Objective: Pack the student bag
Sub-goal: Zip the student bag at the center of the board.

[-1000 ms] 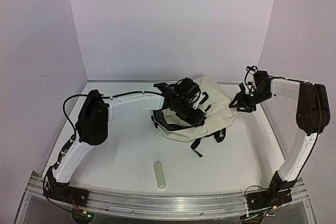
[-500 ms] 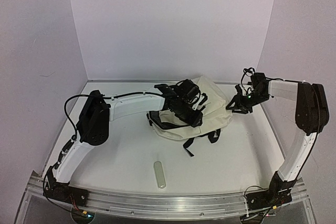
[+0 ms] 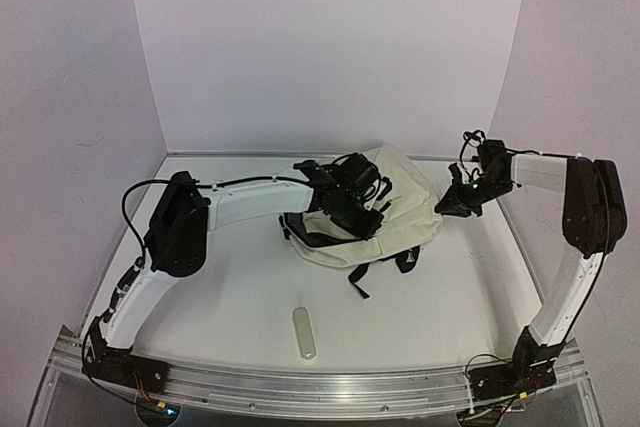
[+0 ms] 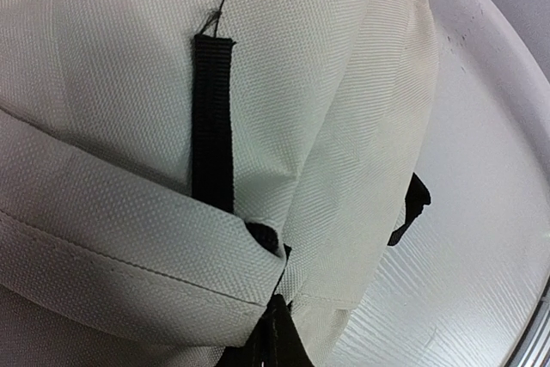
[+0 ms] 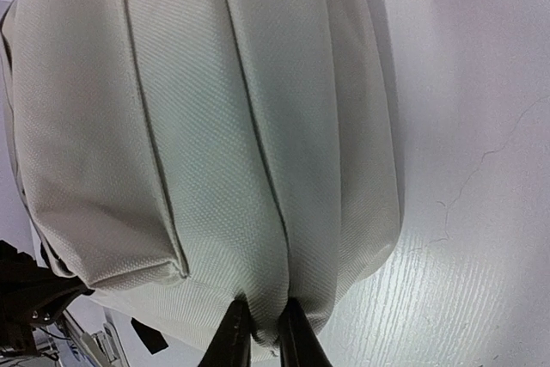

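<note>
Nearest the arm bases, a pale oblong item lies alone on the desk, well apart from everything else. What it is I can't say at this size. If it is meant to go in, that part of the packing is not done.

Further back, the student bag sits slumped on the desk past the middle, toward the right. Its black straps trail toward us.

Both arms are on it. The left gripper comes in from the left, jaws shut tight, and by its wrist view they nip the hem of a cream fabric fold. A black webbing strap runs down just above them.

The right gripper is at the bag's far right edge, jaws closed on a pleat of the cream cloth. The fabric is bunched between the two fingers.

My read is that this is an early stage. The bag is gripped at two spots, perhaps to spread or shift it, and nothing is seen going in.

Now the blind spots. From above, the left wrist covers the middle of the bag, so I can't tell whether the zipper is open. I can't tell whether anything is inside either. Both wrist cameras are pressed so close that they show mostly weave, seams and a slice of desk.
</note>
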Controlling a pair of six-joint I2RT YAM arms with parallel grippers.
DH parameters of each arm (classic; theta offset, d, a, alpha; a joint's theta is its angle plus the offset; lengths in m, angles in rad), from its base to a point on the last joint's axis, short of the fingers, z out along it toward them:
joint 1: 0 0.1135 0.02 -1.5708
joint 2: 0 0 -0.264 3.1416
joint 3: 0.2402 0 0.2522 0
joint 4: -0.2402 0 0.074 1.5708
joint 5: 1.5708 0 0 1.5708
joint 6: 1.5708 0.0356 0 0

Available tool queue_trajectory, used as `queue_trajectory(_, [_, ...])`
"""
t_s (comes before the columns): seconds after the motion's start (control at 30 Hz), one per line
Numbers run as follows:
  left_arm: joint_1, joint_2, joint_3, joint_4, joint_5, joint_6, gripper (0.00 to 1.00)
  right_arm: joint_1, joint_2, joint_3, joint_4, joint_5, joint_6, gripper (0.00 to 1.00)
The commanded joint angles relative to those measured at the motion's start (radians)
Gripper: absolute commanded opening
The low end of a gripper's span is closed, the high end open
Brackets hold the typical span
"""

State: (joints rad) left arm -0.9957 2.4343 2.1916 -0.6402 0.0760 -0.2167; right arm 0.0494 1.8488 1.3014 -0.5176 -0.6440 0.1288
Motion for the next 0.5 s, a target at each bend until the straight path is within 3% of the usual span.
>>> queue_trajectory(0.0, [-0.004,-0.131,-0.106,0.065,-0.010,-0.016,0.00,0.024,-0.002,0.009,-0.016,0.034,-0.006,0.01])
queue_trajectory(0.47, [-0.001,-0.374,-0.497,0.148,-0.126,-0.078,0.00,-0.012,0.034,0.104,-0.018,0.202,-0.022,0.00])
